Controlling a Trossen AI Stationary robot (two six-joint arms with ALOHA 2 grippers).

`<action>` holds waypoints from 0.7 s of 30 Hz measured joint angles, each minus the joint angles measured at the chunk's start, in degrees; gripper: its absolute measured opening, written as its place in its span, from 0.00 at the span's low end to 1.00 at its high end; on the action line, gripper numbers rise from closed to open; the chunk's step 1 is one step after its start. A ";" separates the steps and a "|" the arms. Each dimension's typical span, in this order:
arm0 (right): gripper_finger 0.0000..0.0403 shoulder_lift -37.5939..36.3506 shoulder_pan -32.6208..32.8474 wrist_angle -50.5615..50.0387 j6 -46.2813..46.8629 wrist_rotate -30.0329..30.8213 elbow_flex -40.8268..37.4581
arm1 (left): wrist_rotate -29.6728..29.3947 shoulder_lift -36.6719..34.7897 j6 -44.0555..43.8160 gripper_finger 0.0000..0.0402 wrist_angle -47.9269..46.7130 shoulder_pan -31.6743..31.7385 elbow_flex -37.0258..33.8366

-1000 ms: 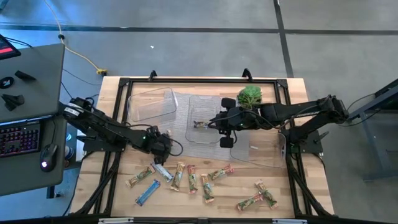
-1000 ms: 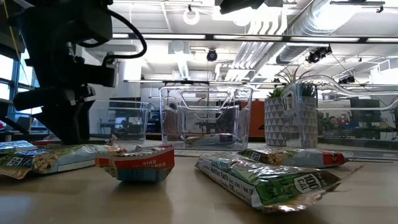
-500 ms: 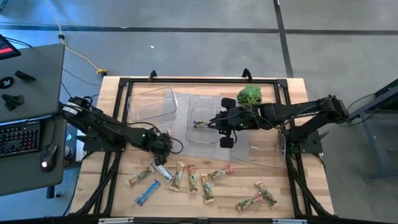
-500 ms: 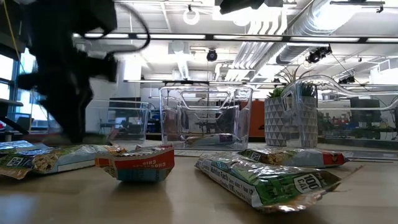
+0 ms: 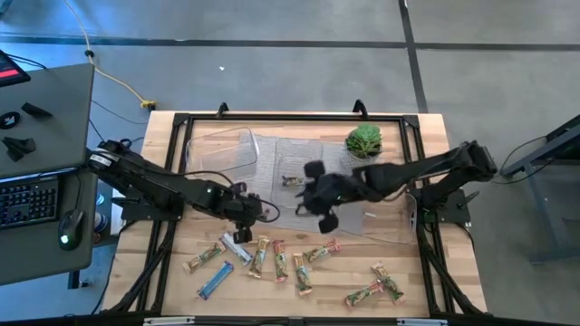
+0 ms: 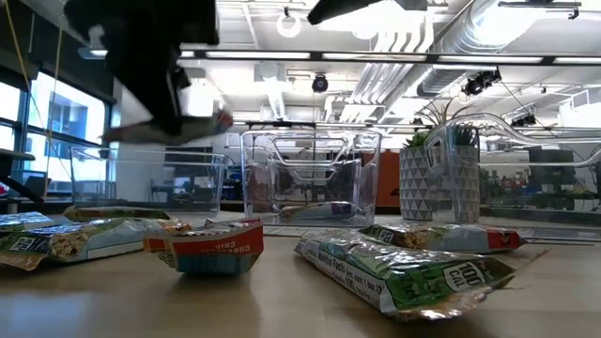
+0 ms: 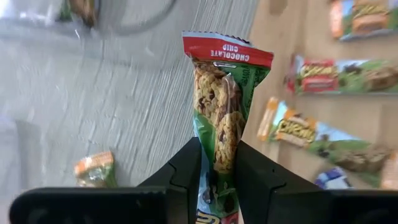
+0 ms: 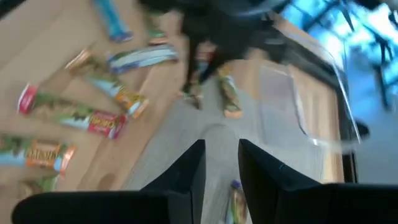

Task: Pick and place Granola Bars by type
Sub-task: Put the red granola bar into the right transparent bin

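Several granola bars (image 5: 292,270) lie flat in a loose row on the wooden table's near half. My left gripper (image 7: 217,180) is shut on a green bar with a red end (image 7: 221,106). It is above the table's left middle (image 5: 246,215), and the low view shows the bar (image 6: 167,127) blurred and high over the tabletop. My right gripper (image 8: 222,168) hovers over the grey mat at the table's middle (image 5: 306,201), open by a narrow gap with nothing in it. One more bar (image 5: 292,181) lies in the middle clear tray (image 5: 294,163). My left gripper pinches the green bar between its two fingers at the lower half (image 7: 216,158), one finger on each long edge, where the wrapper looks narrowed. The fingers run across the bar, pointing steeply down. The red end (image 7: 227,50) sticks out to one side of the fingertips, and the bar is lifted clear of the table.
Three clear trays stand across the far half: left (image 5: 220,151), middle, and right (image 5: 381,222). A small green potted plant (image 5: 363,139) is at the back right. A grey mat (image 5: 272,186) lies under the trays. A desk with a keyboard (image 5: 27,199) is beyond the left edge.
My left gripper has shut on the green bar, risen with it clear of the table, and shifted a little toward the right edge. My right gripper has rolled and moved from over the middle tray toward the near and left.
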 joint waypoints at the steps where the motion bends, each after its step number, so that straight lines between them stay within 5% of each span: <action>1: 0.19 0.80 0.62 0.50 -2.06 0.32 0.00 | 0.02 0.00 0.64 0.18 -0.13 0.00 1.13; 21: 0.30 10.00 6.46 13.88 -23.65 7.12 -0.02 | 4.43 -0.07 5.53 0.18 -0.14 0.00 11.74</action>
